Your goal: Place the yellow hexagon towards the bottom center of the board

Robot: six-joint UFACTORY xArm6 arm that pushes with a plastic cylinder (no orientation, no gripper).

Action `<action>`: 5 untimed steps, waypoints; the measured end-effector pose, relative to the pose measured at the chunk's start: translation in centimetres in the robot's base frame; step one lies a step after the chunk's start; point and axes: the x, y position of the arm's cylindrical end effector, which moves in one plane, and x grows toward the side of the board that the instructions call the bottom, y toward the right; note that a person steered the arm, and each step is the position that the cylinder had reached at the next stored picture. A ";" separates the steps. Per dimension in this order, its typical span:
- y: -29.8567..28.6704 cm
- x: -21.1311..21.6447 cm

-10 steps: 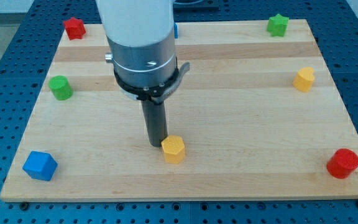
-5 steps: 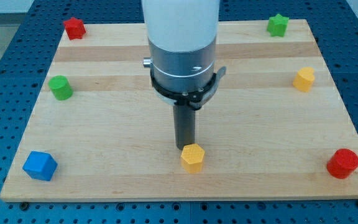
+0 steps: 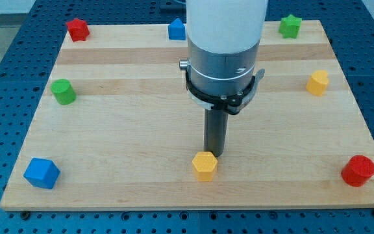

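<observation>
The yellow hexagon (image 3: 204,166) lies near the bottom centre of the wooden board (image 3: 122,130). My tip (image 3: 213,155) stands just above and slightly right of it, at its upper right edge, touching or nearly so. The arm's white and grey body rises above the rod and hides part of the board's top middle.
A red block (image 3: 76,29) lies at top left, a blue block (image 3: 176,29) at top centre, a green star (image 3: 290,26) at top right. A green block (image 3: 63,91) is at left, a blue cube (image 3: 41,173) at bottom left, a yellow block (image 3: 317,83) at right, a red block (image 3: 358,171) at bottom right.
My tip and the arm moved right. The yellow hexagon was pushed right and slightly down, from left of centre to the bottom centre. The blue block at the top came into view.
</observation>
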 end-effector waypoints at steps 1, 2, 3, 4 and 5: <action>0.0 1.3; 0.0 2.6; 0.0 1.9; 1.9 -2.4; 5.2 -3.7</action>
